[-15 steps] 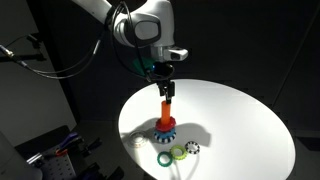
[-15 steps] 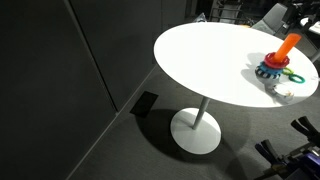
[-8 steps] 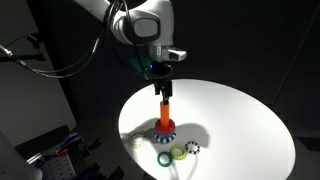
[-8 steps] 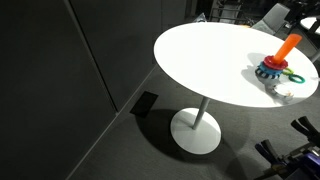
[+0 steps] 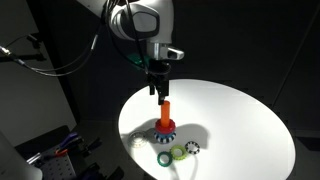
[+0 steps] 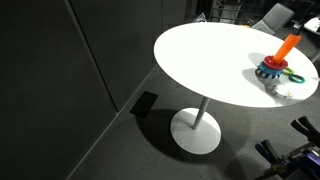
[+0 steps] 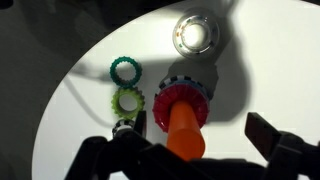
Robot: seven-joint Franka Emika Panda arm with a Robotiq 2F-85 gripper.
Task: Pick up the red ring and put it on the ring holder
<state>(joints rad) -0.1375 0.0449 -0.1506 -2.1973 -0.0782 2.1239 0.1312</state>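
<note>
The red ring [image 7: 186,100] lies around the orange peg of the ring holder [image 7: 183,135], resting on the toothed base. In both exterior views the ring holder [image 5: 164,110] [image 6: 287,47] stands upright on the white round table, with the red ring [image 5: 163,124] low on the peg. My gripper [image 5: 158,92] [image 7: 190,150] is open and empty, just above the peg's top, with a finger on each side in the wrist view.
A teal ring [image 7: 125,70], a light green ring [image 7: 127,100] and a small black-and-white toothed ring [image 5: 194,148] lie on the table [image 5: 240,120] beside the base. A clear ring [image 7: 195,32] shows on the tabletop. The table edge is close to the rings.
My gripper has risen a little off the peg and drifted slightly sideways. The red ring and holder have not moved.
</note>
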